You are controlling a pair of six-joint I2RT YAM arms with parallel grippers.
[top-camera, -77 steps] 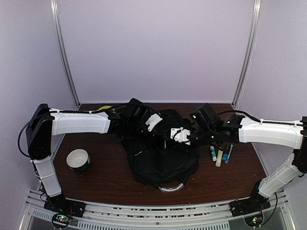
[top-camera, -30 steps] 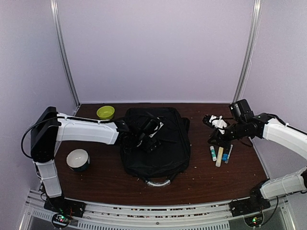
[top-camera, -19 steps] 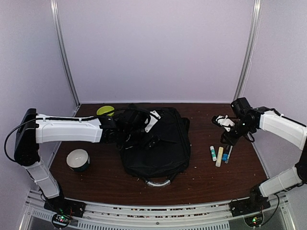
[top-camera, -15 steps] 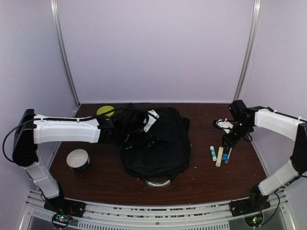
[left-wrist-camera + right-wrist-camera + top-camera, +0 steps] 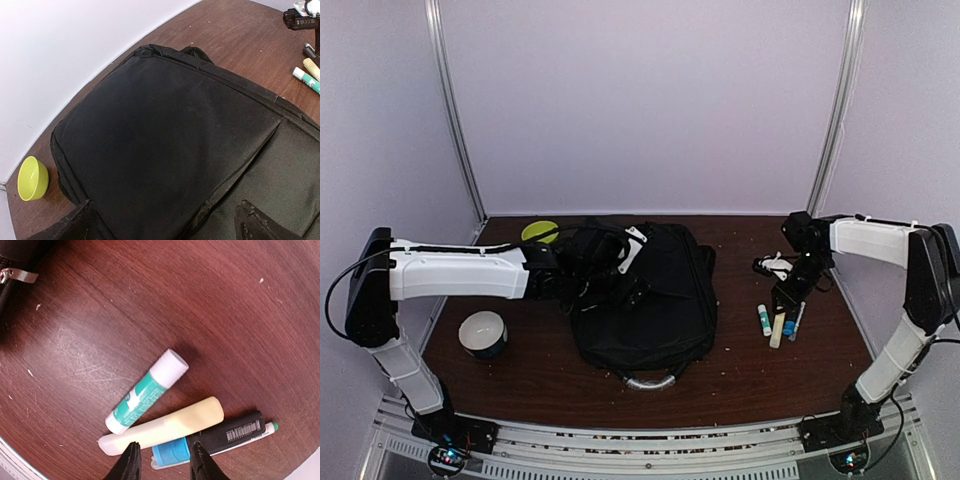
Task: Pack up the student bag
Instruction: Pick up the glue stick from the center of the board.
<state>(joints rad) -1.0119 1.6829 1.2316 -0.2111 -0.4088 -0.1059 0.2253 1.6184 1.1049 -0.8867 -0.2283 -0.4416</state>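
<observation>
Shows the student bag (image 5: 650,300) flat at the centre of the table (image 5: 520,370), grey handle (image 5: 650,380) at 6 o'clock. Has the left gripper (image 5: 165,222) spread wide, empty, above its 10 o'clock part. Puts the right gripper (image 5: 165,460) at 3 o'clock, partly parted, gripping nothing, over a glue stick (image 5: 147,391), yellow highlighter (image 5: 165,430) and blue-capped marker (image 5: 215,437).

Your top view looks down from high behind the near edge of the table (image 5: 520,370), faces the back wall (image 5: 640,100) and stands far enough off to take in the whole tabletop. Your left wrist view sits close over the student bag (image 5: 165,145), looking across it toward the back right of the table, with the yellow-green bowl (image 5: 32,178) at the left edge of the view. Your right wrist view points almost straight down, very near the table, at the glue stick (image 5: 147,392), pale yellow stick (image 5: 165,427) and marker (image 5: 220,437). All three views share those pens. Top and left wrist views also share the bag and bowl.
</observation>
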